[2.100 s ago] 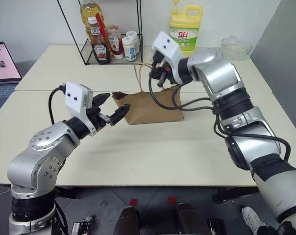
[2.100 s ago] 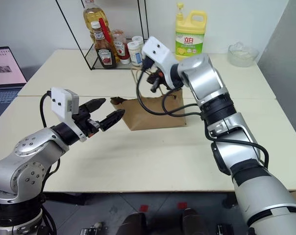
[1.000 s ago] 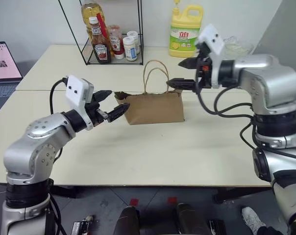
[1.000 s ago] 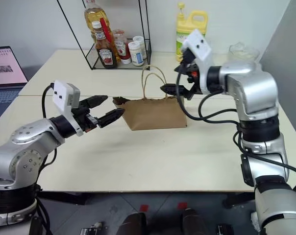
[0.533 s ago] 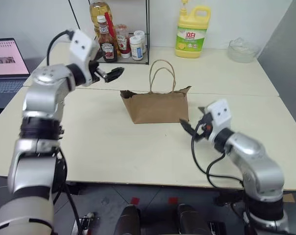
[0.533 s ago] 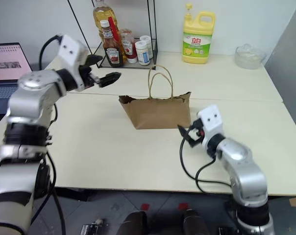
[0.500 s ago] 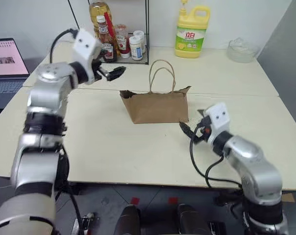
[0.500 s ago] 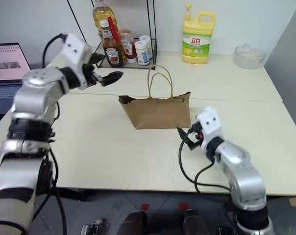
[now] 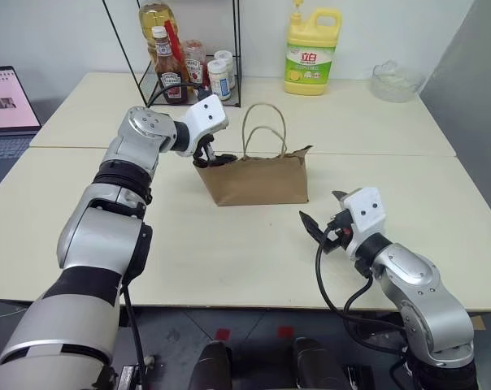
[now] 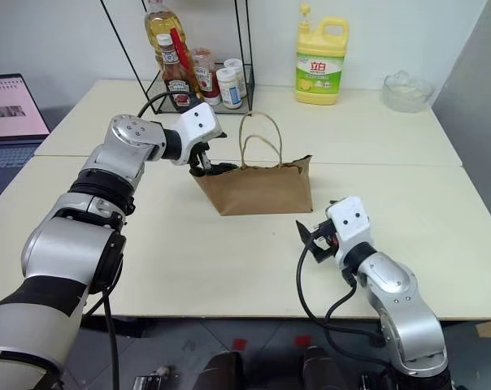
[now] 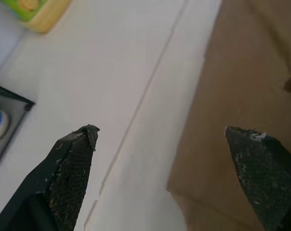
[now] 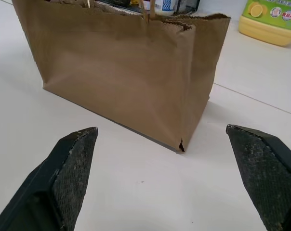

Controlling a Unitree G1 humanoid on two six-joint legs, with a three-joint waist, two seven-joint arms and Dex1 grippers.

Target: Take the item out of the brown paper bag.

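Observation:
The brown paper bag (image 9: 258, 179) stands upright in the middle of the table, its two loop handles (image 9: 264, 126) raised. The item is hidden inside it. My left gripper (image 9: 210, 159) is open at the bag's upper left corner. In the left wrist view one finger (image 11: 73, 168) is over the table and the other finger (image 11: 261, 163) is over the bag's brown paper (image 11: 237, 82). My right gripper (image 9: 319, 210) is open and well above the table, off the bag's front right corner and apart from it. It faces the bag's side (image 12: 121, 67).
A wire rack (image 9: 189, 73) with sauce and oil bottles stands behind the bag at the left. A yellow detergent jug (image 9: 310, 53) and a glass bowl (image 9: 394, 80) stand at the back. A laptop (image 9: 8, 110) sits at far left. Bare table (image 9: 229, 252) lies before the bag.
My left arm has swung from the left side, past the rack, to the bag's left rim. My right arm has dropped from above the bag's right end to off its front right corner, still well above the table.

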